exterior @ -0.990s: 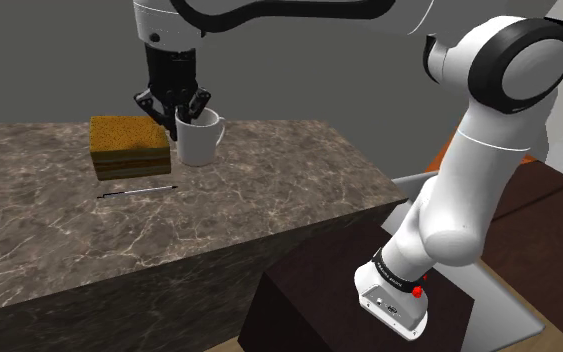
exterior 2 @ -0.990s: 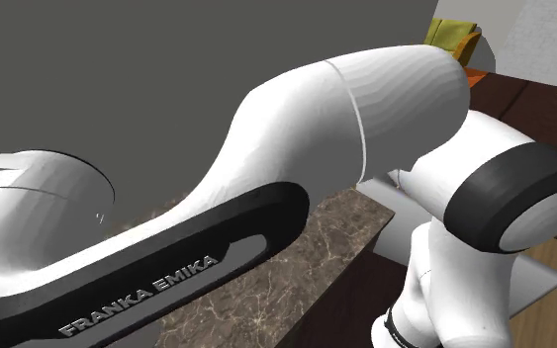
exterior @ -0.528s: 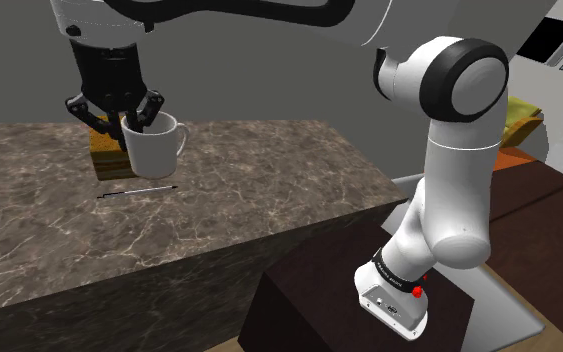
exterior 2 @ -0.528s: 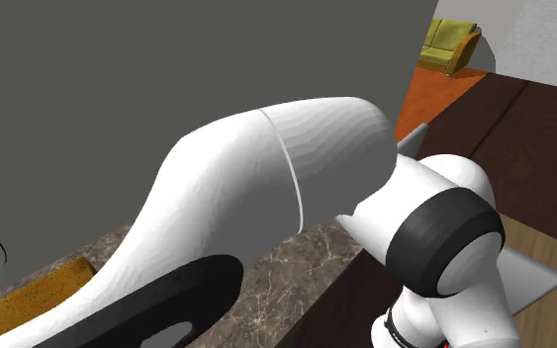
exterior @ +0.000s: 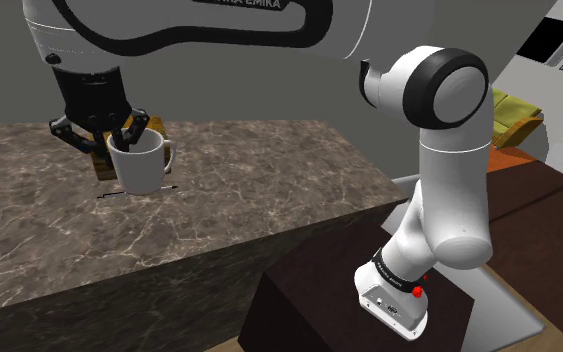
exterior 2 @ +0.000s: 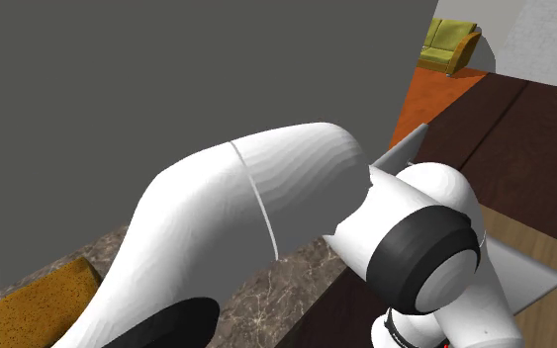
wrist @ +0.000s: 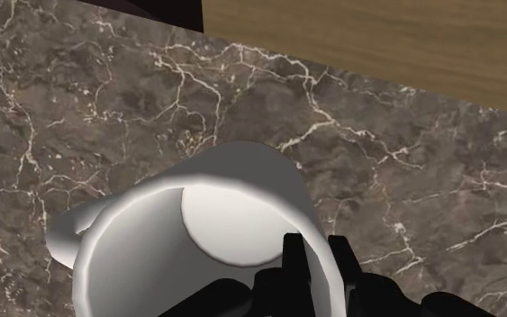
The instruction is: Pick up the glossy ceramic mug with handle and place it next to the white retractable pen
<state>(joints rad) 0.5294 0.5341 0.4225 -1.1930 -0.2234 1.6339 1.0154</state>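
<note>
Quick update: over the last second the mug [exterior: 139, 165] has left its spot beside the sponge block [exterior 2: 39, 302] and travelled toward the shoulder view's left and nearer the camera. It now hangs right over the pen [exterior: 106, 194], hiding the pen's middle, so I'd say the carry is basically done and what's left is setting it down beside the pen, not on it. I can't tell how much clearance it has. The mug's plain white with a soft shine, upright and empty, handle pointing to the shoulder view's right. The tool [wrist: 317, 266] is clamped on its wall at the rim, one finger inside and one outside. Below it all is the dark veined marble desk [exterior: 269, 180], with the sponge just behind the mug.
</note>
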